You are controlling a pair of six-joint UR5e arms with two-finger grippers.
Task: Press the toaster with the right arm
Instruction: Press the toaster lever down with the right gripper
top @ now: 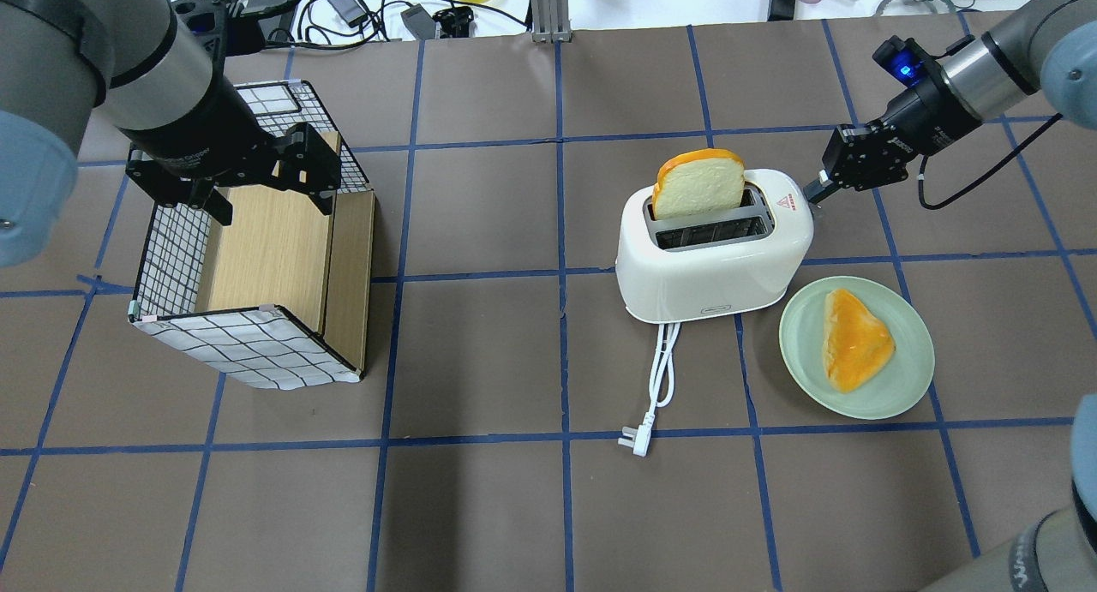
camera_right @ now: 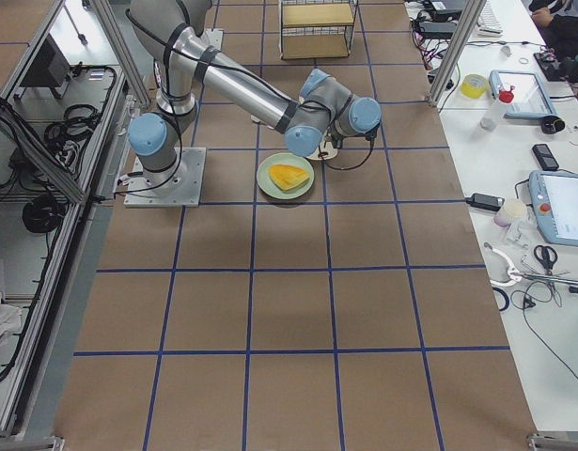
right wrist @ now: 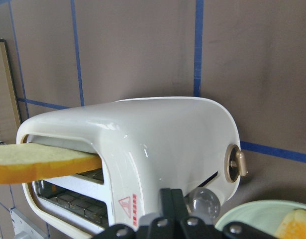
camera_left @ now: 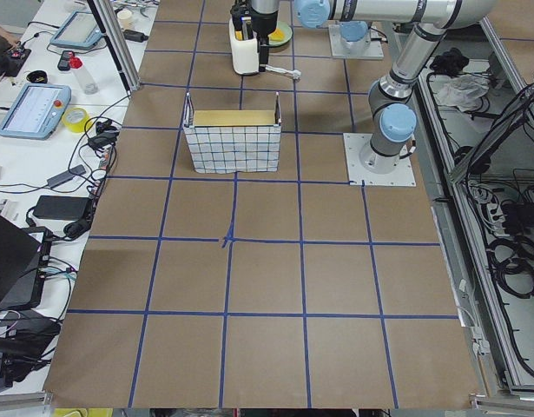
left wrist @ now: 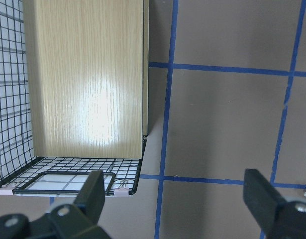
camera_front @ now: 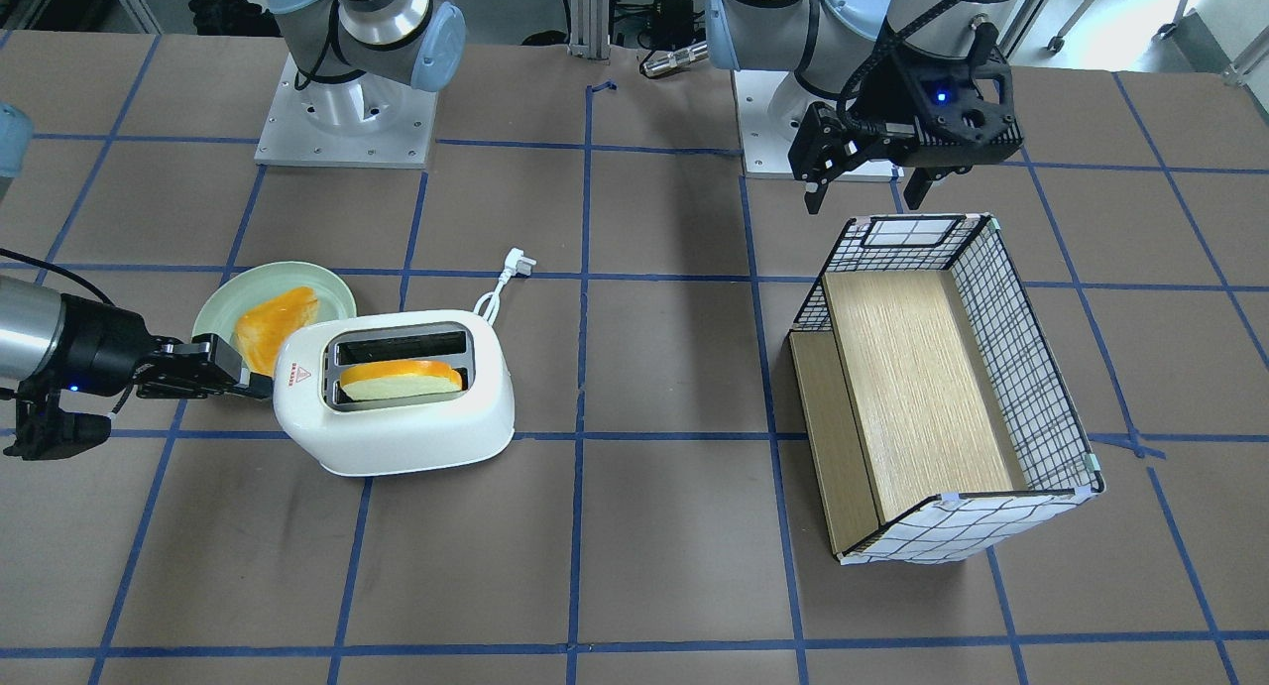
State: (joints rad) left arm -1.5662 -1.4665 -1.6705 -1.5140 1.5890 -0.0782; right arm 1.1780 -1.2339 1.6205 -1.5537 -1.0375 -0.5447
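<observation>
You find the toaster point(top: 711, 262) on the table point(top: 514, 506), right of the middle in the overhead view. Its long axis runs left to right, only a little turned. One bread slice point(top: 698, 181) stands high out of its far slot, so I judge that the press is not yet done.

The right claw point(top: 814, 194) is at the right end of the toaster, by the far corner. It points left and a little toward the near side, so it points along the long axis and into the end face. Its two fingers are together and hold nothing; in the right wrist view they make one dark tip. In that view the clear lever knob point(right wrist: 205, 201) sits on the end face just beside this tip, and the gold dial point(right wrist: 236, 167) is further along the same face. Whether the tip already touches the knob, I cannot tell.

The coming move, as I judge it, is short: bring the tip over the knob and push down toward the table. A push along the axis may only slide the toaster to the left. The green plate point(top: 801, 378) lies on the near side of this end, so keep the wrist above it.

The left claw point(top: 270, 202), fingers apart and empty, hangs over the checkered box point(top: 240, 352) far to the left. The right arm is clearly the nearer one.
</observation>
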